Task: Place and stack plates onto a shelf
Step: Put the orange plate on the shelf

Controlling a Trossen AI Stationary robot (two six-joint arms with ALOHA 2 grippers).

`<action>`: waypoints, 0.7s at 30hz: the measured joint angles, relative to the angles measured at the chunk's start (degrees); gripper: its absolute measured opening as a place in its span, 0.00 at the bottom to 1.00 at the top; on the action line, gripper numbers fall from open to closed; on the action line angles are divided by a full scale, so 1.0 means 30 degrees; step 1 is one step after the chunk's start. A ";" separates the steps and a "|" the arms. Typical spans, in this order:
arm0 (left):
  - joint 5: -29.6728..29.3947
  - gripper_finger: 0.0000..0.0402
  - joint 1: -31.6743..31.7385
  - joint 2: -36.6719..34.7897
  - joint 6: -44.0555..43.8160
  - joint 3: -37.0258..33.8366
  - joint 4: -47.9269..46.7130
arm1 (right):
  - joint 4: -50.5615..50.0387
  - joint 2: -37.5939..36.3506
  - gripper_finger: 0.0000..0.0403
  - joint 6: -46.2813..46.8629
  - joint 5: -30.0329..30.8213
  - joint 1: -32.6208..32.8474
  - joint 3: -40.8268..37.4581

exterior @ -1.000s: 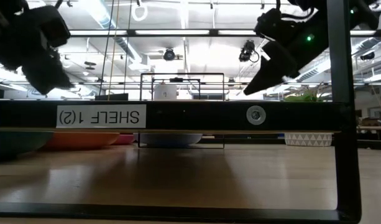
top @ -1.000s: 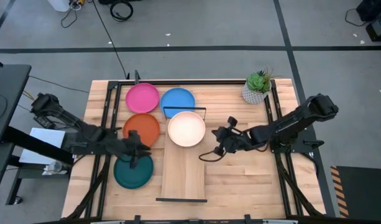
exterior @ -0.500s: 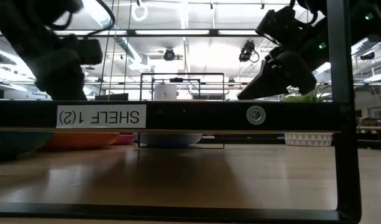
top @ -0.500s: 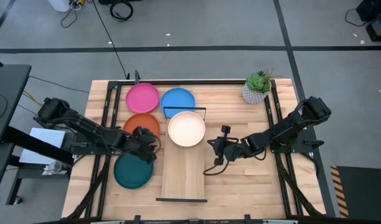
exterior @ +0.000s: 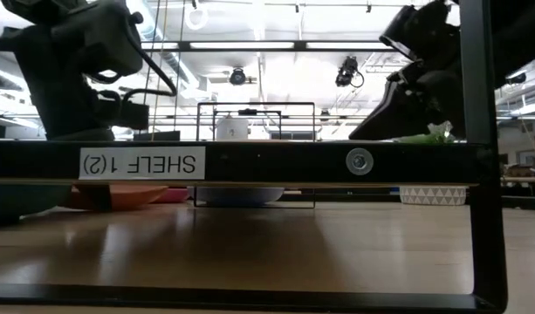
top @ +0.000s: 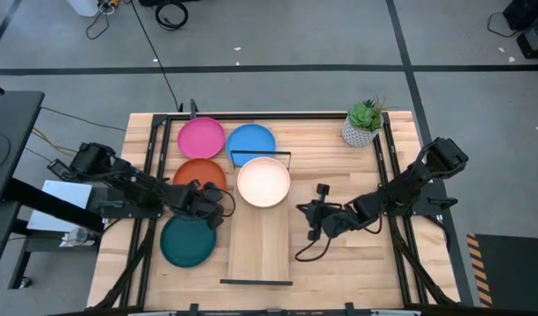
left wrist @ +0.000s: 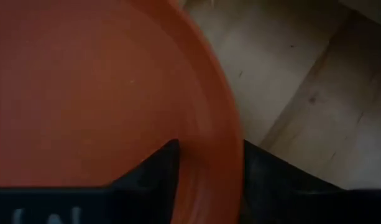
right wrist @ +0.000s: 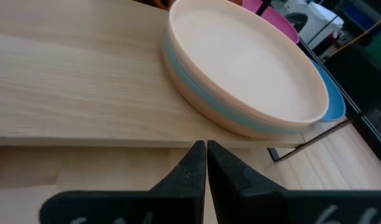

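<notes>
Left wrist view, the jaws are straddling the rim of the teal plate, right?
Not the teal one. The left wrist view shows the left gripper with its jaws either side of the rim of the orange plate. In the high view the teal plate lies apart, nearer the table's front edge.

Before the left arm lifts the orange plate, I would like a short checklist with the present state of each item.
1. Left gripper straddles the orange plate rim, one finger on each side: ok.
2. Left fingers closed firmly on the rim: not ok, a gap shows.
3. Right gripper shut, holding nothing and beside the shelf: ok.
4. Cream plate sits squarely on a light blue plate on the shelf: ok.
5. Teal plate is clear of the orange one: cannot tell, the left arm hides the space between.
</notes>
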 joint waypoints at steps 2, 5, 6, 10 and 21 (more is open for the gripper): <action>0.0289 0.32 0.0170 -0.0010 -0.0046 0.0016 0.0042 | 0.0456 0.0000 0.05 0.0087 0.0283 0.0104 -0.0365; 0.0421 0.18 0.0412 -0.0316 -0.0056 0.0025 -0.0063 | 0.0553 0.0000 0.05 0.0094 0.0423 0.0140 -0.0487; 0.0364 0.13 0.0461 -0.0467 -0.0052 0.0032 -0.0131 | 0.0609 0.0000 0.05 0.0094 0.0423 0.0140 -0.0487; 0.0602 0.04 0.0595 -0.1276 -0.0061 0.0225 -0.1014 | 0.0848 0.0000 0.05 0.0094 0.0415 0.0140 -0.0487; 0.2220 0.04 -0.0277 -0.4769 0.0645 0.7661 -1.0447 | 0.1146 0.0000 0.05 0.0190 0.0248 0.0140 -0.0487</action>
